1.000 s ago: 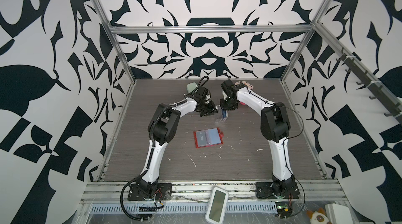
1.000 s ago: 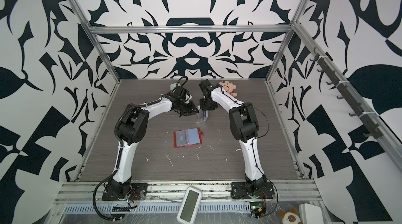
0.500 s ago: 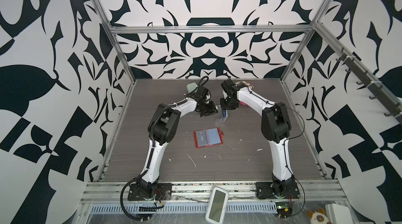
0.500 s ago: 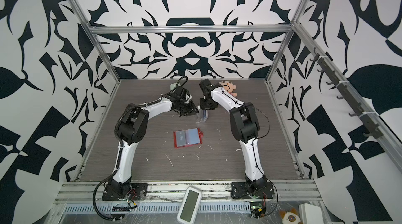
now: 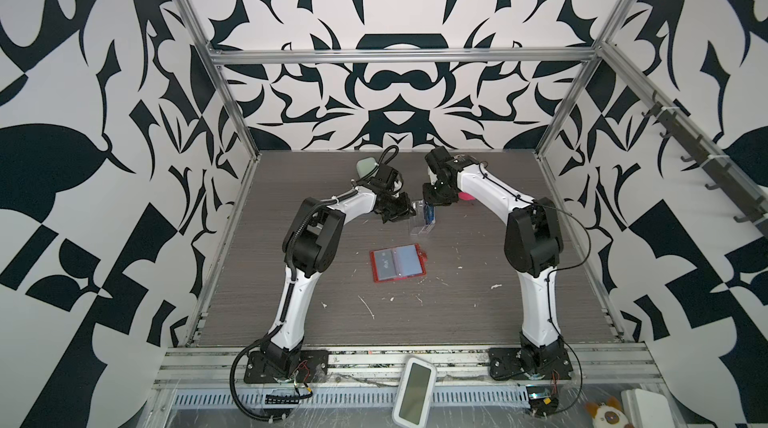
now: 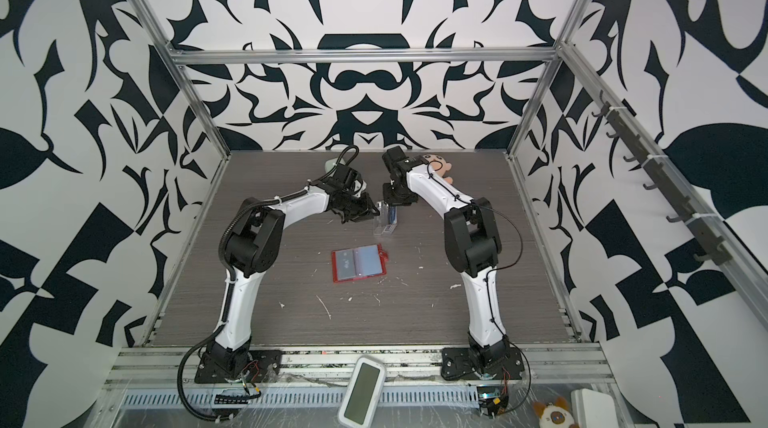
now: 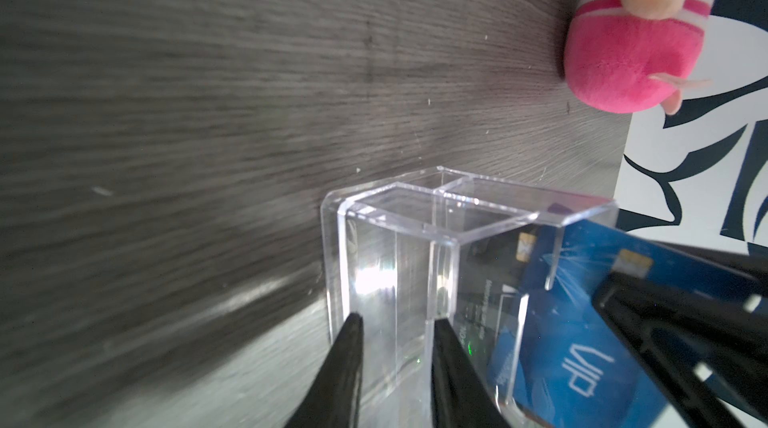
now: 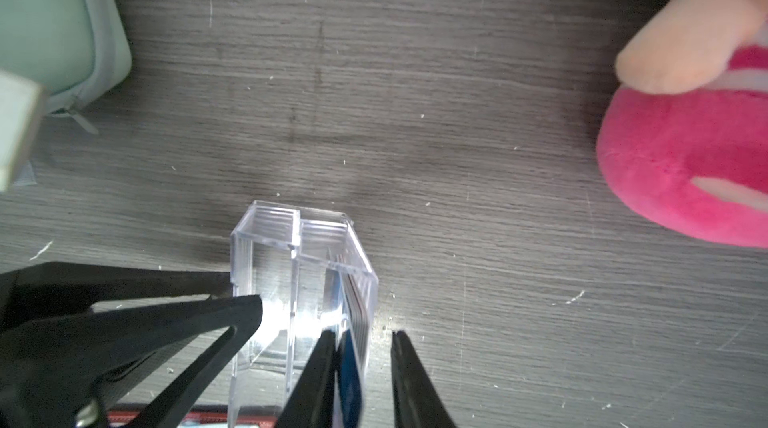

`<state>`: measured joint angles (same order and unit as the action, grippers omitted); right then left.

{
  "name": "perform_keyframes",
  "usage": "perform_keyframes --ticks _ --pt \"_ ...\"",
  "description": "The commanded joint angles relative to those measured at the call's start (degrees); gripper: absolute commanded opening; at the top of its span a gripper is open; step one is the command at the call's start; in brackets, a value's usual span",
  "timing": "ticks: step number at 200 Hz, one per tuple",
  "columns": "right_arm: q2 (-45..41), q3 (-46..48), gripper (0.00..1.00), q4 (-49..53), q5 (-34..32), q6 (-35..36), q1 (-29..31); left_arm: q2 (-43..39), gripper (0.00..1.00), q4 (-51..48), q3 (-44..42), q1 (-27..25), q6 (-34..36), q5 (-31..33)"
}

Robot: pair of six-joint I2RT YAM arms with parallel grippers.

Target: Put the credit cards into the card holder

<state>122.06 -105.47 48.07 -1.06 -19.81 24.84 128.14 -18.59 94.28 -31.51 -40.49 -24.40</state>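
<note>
The red card holder point(image 5: 397, 264) point(image 6: 358, 261) lies open and flat in mid-table, its clear sleeves facing up. Behind it stands a clear acrylic box point(image 5: 420, 226) point(image 7: 395, 239) point(image 8: 266, 264) holding the credit cards. They are a blue VIP card point(image 7: 573, 343) point(image 8: 351, 367) and a black card point(image 7: 486, 280) beside it. My left gripper point(image 7: 397, 318) point(image 5: 409, 212) is shut on the box's narrow end compartment. My right gripper point(image 8: 362, 333) point(image 5: 430, 203) straddles the blue card and the box wall. One finger point(image 8: 320, 367) touches the card. The other finger point(image 8: 405, 367) stands outside the wall with a gap.
A pale green case point(image 5: 366, 166) point(image 8: 54, 23) lies at the back behind my left arm. A pink plush doll point(image 6: 438, 164) point(image 7: 623, 52) point(image 8: 685, 156) sits behind my right arm. A white device point(image 5: 413, 394) rests on the front rail. Small white scraps dot the table.
My right gripper's jaws have drawn closer together round the blue card. My right arm has risen a little; my left arm, the box and the card holder stay where they were.
</note>
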Motion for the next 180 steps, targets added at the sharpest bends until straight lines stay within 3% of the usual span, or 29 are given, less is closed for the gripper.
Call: perform_keyframes --ticks 1,46,135,180 --pt "-3.1 0.6 0.23 1.5 -1.8 -0.1 -0.3 4.7 0.29 -6.7 -0.9 -0.1 -0.2 3.2" --pt "-3.2 -0.1 0.17 3.0 -3.4 0.1 -0.2 4.9 0.29 -6.6 -0.8 -0.2 -0.3 3.1" --pt "-3.4 -1.5 0.20 5.4 -6.0 0.8 0.0 5.1 0.29 -6.7 -0.8 -0.2 -0.4 3.2" --pt "-3.2 -2.7 0.12 6.7 -6.8 1.2 0.4 5.0 0.29 -6.7 -0.9 -0.2 -0.5 3.2"
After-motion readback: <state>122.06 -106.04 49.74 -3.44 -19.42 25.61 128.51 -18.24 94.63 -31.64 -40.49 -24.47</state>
